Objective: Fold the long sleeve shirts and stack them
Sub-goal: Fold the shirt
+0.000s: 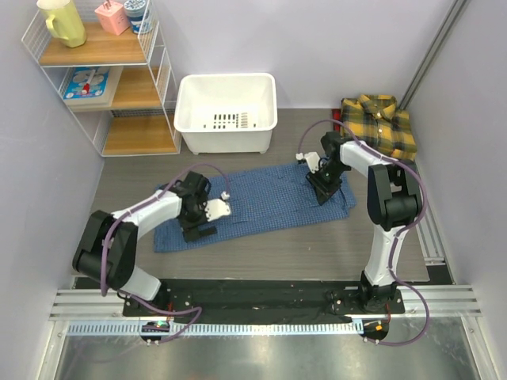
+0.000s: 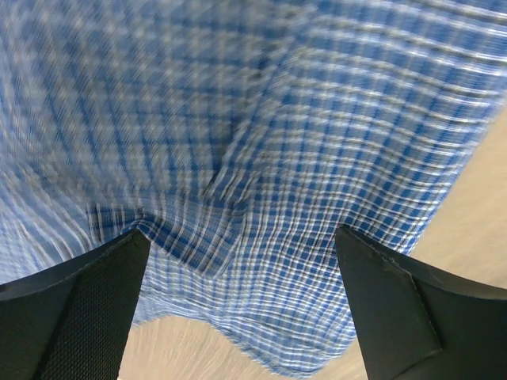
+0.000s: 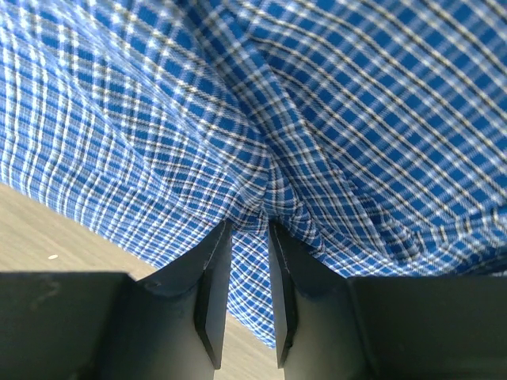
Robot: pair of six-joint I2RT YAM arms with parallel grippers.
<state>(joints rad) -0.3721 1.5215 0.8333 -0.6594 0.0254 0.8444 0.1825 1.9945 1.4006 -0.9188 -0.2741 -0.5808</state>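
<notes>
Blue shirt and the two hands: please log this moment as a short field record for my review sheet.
blue shirt: spread out, wrinkled, mid-table
yellow plaid shirt: folded compact, far right corner
left hand: open, fingers wide over the blue shirt's near-left edge
right hand: closed on a pinched ridge of the blue shirt, at its right end
white tub: behind the blue shirt
stack: not yet made; the shirts lie apart

blue shirt point(image 2: 261, 158): smearing into motion blur across the left wrist view
pitcher point(image 1: 62, 22): running off the top edge
</notes>
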